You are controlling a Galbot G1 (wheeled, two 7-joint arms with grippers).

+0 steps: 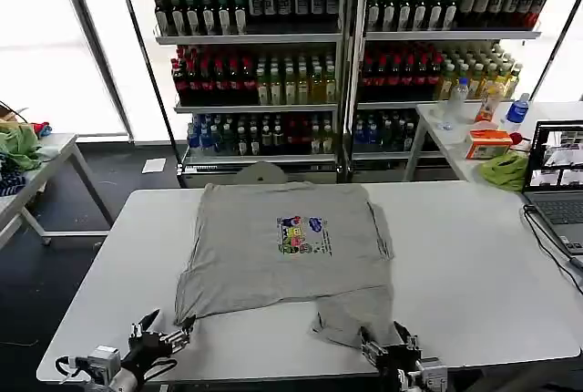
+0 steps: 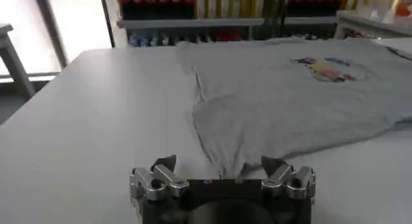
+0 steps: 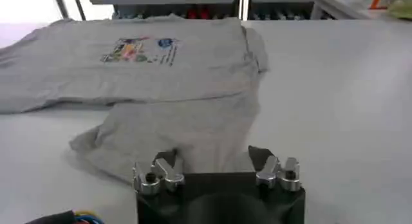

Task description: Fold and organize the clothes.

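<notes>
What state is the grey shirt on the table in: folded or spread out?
Mostly spread. The grey shirt lies flat, chest print facing up, on the white table; only its near right part is bunched and creased.

Open left tool [image 2: 219, 169] at near edge of grey shirt [image 2: 290, 96] on white table [image 2: 96, 129].

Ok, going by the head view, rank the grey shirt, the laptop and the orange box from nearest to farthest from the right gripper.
From the right gripper:
1. Grey shirt, its hem right by the fingers.
2. Laptop, at the table's right edge.
3. Orange box, farther back on the right side table.
</notes>
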